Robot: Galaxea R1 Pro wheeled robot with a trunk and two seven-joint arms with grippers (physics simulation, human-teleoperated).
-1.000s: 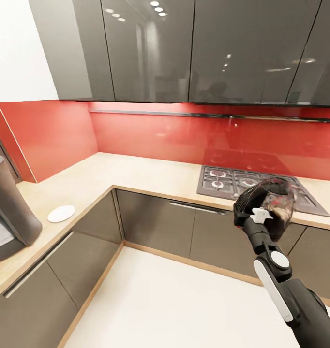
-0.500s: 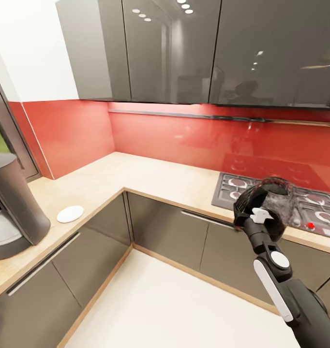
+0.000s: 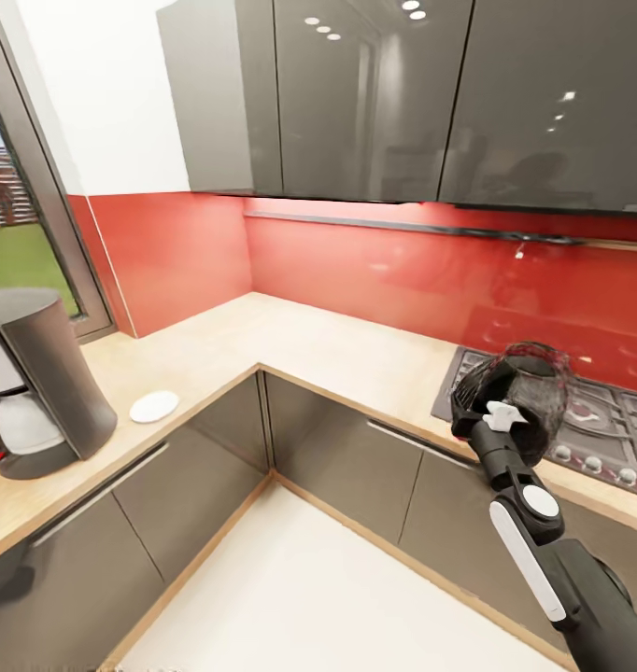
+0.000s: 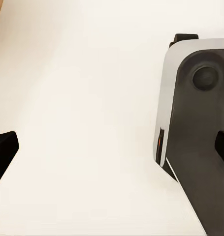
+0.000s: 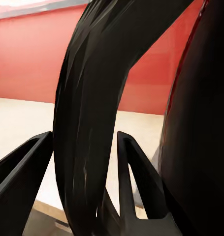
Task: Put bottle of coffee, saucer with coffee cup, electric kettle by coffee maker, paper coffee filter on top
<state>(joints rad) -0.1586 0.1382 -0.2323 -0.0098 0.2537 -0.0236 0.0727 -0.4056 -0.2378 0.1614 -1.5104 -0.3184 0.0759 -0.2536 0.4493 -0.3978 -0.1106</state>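
Kitchen corner: L-shaped beige countertop [image 3: 290, 345] over dark grey cabinets, red backsplash, glossy upper cabinets, window at far left, gas hob [image 3: 594, 425] at right.

Coffee maker [image 3: 40, 383] sits on the left run of the counter, near the window. Saucer [image 3: 154, 406] lies flat just beside it toward the corner, apart from it, nothing on it.

Right gripper [image 3: 491, 401] is held up in front of the robot, over the counter edge by the hob, carrying the kettle [image 3: 526, 392]. In the right wrist view the black loop handle [image 5: 92, 128] runs between the two fingers [image 5: 23, 172]; jaws look clamped on it, with the kettle body dark at the side. Kettle is off the counter and well apart from the coffee maker.

Left gripper [image 4: 112, 152]: fingertips sit wide at opposite frame edges, nothing between them, jaws apart, pale floor behind, part of the robot's own body beside it.

Step, my read: transit with the kettle toward the coffee maker. Cup, bottle and filter aren't in these frames, so can't judge them.

Risks:
- Grip is on a thin loop handle, so the kettle could pivot or swing if the base turns or stops hard, sloshing the liquid or slipping out.
- Set-down spot is tight: swinging in from the right could clip the saucer or bump the coffee maker.
- Low carry height could catch the counter edge.
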